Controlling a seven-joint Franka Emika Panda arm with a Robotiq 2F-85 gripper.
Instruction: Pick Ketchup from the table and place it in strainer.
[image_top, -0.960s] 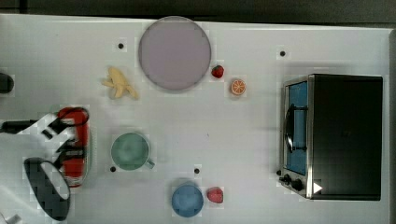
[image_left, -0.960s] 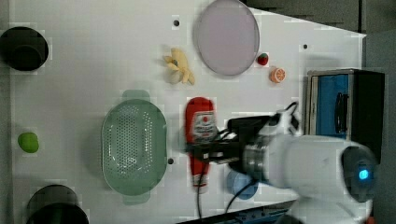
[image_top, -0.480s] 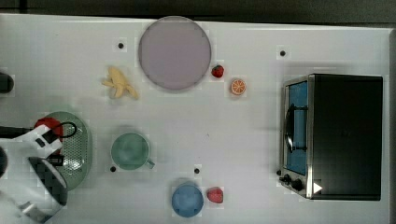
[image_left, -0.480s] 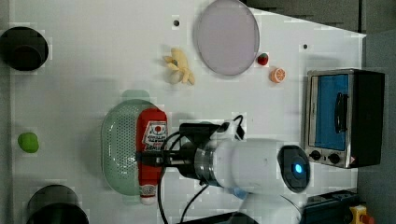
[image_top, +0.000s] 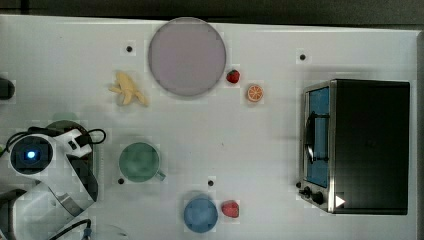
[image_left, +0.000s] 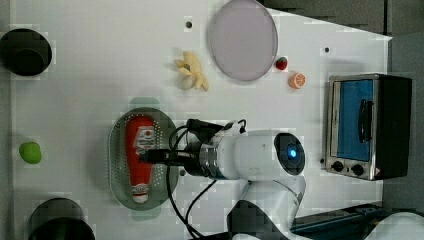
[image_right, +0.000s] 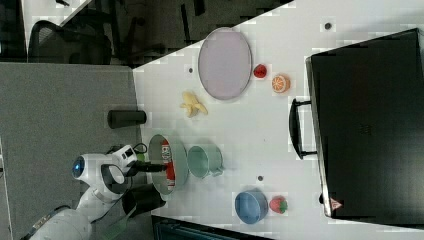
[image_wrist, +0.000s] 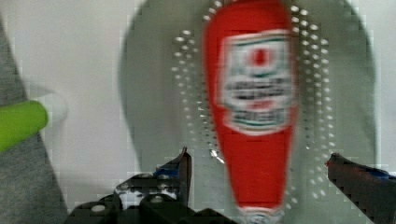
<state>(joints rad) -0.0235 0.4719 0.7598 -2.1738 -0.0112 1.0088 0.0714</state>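
— Ketchup (image_left: 139, 155): where did the left view put it?
— Flat inside the strainer (image_left: 116, 165), cap toward the left view's bottom. The gripper (image_left: 150, 156) reached over the strainer's right rim, above the bottle.
— And the top view?
— The arm (image_top: 45, 170) covered most of the strainer (image_top: 64, 120), leaving a strip of rim. A green mug (image_top: 140, 162) sat just to the top view's right of it, a blue bowl (image_top: 200, 215) and a strawberry (image_top: 230, 208) lower down.
— The right view?
— The bottle (image_right: 168, 165) lay in the strainer (image_right: 181, 165), with the gripper (image_right: 155, 168) over it and the mug (image_right: 204, 161) just beside the strainer.
— Was the bottle gripped?
— No. In the wrist view the fingers (image_wrist: 183, 168) stood wide apart on either side of the bottle (image_wrist: 254, 107), touching nothing, and the bottle lay on the strainer's (image_wrist: 154, 116) perforated floor.
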